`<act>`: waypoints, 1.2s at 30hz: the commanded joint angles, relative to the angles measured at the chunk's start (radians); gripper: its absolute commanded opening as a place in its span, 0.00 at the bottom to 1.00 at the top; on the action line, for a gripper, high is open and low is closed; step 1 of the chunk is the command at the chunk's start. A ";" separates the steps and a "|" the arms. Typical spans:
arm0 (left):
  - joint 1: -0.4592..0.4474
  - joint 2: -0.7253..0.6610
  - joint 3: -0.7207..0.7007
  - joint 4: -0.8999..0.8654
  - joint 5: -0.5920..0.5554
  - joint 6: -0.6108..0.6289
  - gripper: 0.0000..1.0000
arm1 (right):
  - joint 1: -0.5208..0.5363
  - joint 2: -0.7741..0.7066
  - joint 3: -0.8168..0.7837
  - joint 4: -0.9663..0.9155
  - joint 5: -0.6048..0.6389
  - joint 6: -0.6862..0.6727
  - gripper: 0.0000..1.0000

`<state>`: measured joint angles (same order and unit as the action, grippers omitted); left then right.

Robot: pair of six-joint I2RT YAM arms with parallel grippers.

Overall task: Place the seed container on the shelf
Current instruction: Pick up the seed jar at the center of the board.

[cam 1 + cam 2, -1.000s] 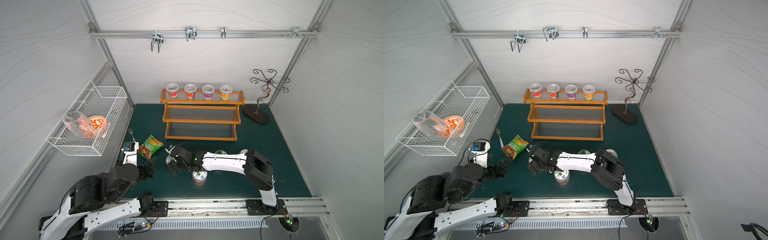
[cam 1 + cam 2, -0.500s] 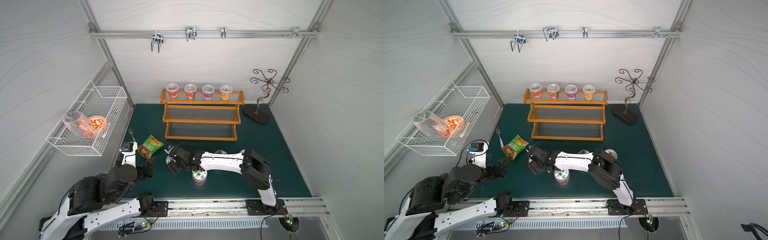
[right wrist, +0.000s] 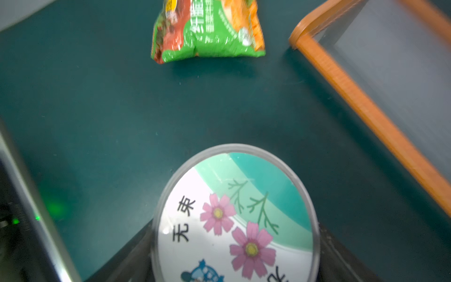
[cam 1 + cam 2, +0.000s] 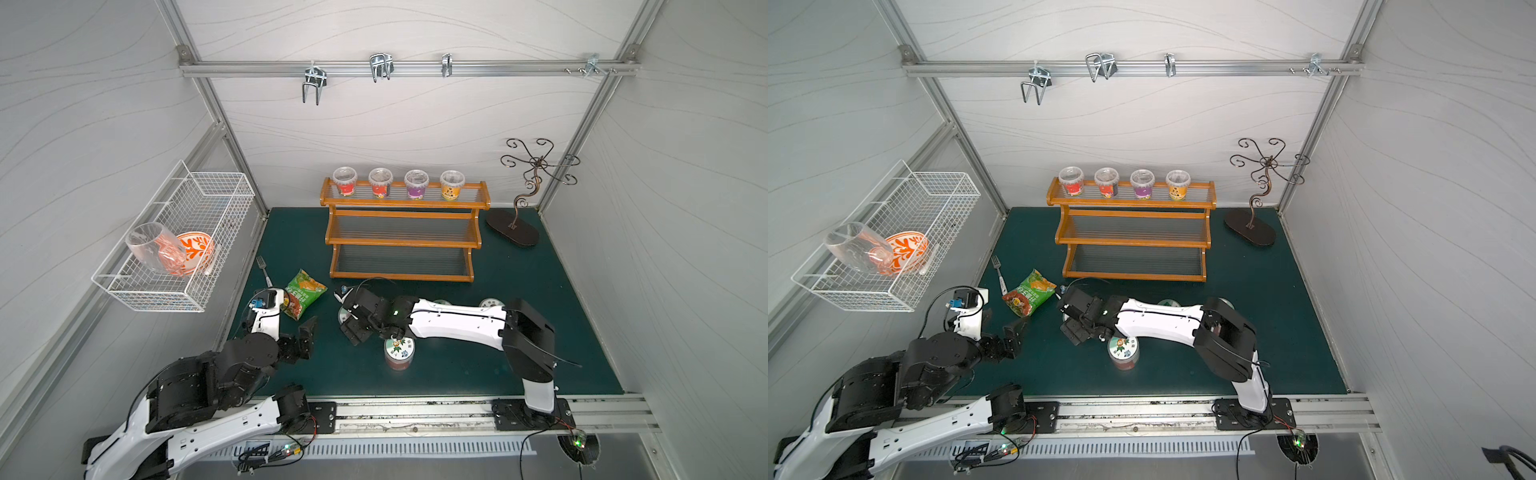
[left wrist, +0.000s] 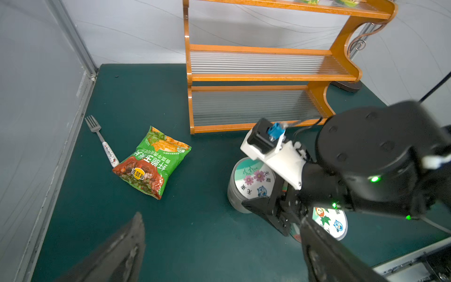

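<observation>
My right gripper (image 3: 235,246) is clamped on the round flower-lidded seed container (image 3: 234,207); lift and orange wooden shelf (image 4: 401,241) placement pending.

Orange-brown shelf (image 4: 401,241), pink-flowered seed container (image 3: 234,214)

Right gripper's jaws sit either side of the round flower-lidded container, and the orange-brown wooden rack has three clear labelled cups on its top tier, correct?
Not three: both top views show four clear labelled cups on the top tier of the orange-brown wooden rack. The right gripper does straddle the round flower-lidded container.
</observation>
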<state>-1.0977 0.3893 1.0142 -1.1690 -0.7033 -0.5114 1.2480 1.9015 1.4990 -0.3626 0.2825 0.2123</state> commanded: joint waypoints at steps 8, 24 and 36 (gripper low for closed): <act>0.003 -0.047 -0.176 0.474 0.201 0.419 1.00 | -0.180 -0.237 0.127 -0.231 -0.083 -0.027 0.60; 0.004 0.071 -0.410 1.002 0.263 0.523 0.99 | -0.309 -0.282 0.439 -0.520 -0.281 -0.097 0.60; 0.004 0.178 -0.496 1.272 0.338 0.561 1.00 | -0.315 -0.397 0.312 -0.512 -0.408 -0.098 0.60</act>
<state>-1.0977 0.5491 0.5026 -0.0402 -0.3946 0.0277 0.9398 1.5425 1.8244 -0.8917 -0.0731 0.1249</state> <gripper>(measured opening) 0.995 0.872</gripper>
